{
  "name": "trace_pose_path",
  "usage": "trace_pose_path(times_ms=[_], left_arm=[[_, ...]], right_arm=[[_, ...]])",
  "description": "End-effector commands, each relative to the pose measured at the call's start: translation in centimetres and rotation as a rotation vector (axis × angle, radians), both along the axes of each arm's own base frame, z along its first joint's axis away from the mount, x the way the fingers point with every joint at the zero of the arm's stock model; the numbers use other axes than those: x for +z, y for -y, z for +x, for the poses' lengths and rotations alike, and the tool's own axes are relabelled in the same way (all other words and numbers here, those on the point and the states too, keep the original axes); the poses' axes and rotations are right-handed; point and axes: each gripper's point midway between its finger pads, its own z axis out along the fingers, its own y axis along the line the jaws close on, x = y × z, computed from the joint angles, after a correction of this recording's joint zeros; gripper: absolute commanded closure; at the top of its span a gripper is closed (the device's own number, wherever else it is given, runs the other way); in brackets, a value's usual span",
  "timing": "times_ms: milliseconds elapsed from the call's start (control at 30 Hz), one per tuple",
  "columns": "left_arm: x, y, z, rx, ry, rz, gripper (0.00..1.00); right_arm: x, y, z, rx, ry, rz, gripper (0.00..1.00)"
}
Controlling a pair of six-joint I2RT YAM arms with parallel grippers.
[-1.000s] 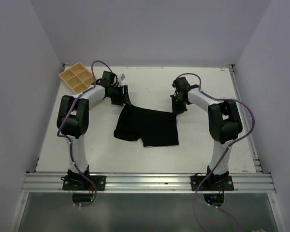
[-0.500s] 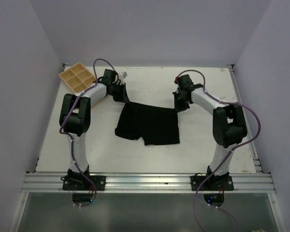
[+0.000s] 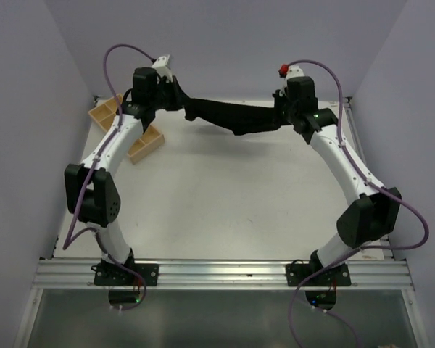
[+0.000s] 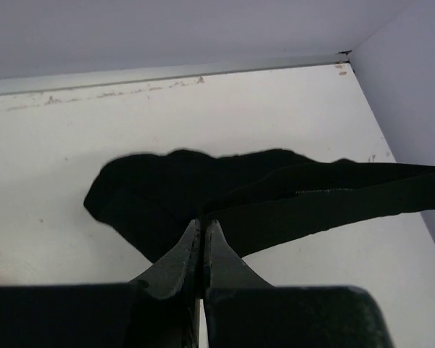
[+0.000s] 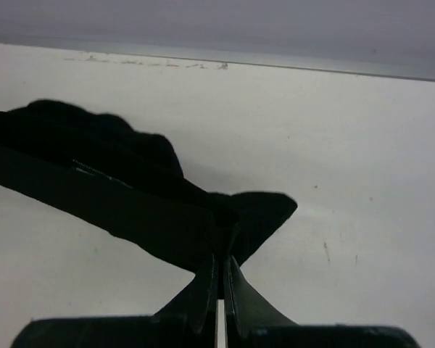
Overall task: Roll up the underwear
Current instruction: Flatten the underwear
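The black underwear hangs stretched in the air over the far part of the table, held at both ends. My left gripper is shut on its left end; the left wrist view shows the cloth running off to the right from the closed fingertips. My right gripper is shut on the right end; in the right wrist view the fabric stretches leftward from the pinched tips, with a loose flap beyond them.
A tan wooden compartment tray sits at the far left of the white table, partly under my left arm. Lavender walls close in the table at the back and on both sides.
Both arms have risen and swung toward the back wall, lifting the underwear off the table and pulling it taut between them. The left gripper closed on the cloth.
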Motion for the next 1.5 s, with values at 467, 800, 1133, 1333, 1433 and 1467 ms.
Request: trace_pose_path(times_ms=[467, 800, 1133, 1333, 1433, 1467], left_arm=[[-16.9, -3.2, -17.3, 0.032, -0.242, -0.027, 0.81], [-12.9, -6.0, -19.9, 0.141, -0.111, -0.001, 0.38], [-16.4, -3.3, -13.9, 0.006, -0.256, 0.079, 0.42], [-18.6, -1.7, -12.2, -0.068, -0.329, 0.061, 0.45], [-20.0, -1.8, -12.5, -0.071, -0.37, 0.076, 0.45], [-20.7, -1.8, -12.7, -0.074, -0.389, 0.079, 0.45]], right_arm=[[-18.1, -1.9, -17.7, 0.016, -0.407, 0.227, 0.77], [-15.7, -2.3, -19.0, -0.044, -0.366, 0.259, 0.57], [-17.8, -3.1, -12.1, -0.018, -0.51, 0.108, 0.54], [-21.2, -3.7, -14.1, 0.074, -0.684, 0.072, 0.55], [-21.3, -3.6, -15.6, 0.101, -0.685, 0.086, 0.56], [-21.2, -3.5, -16.0, 0.113, -0.685, 0.089, 0.56]])
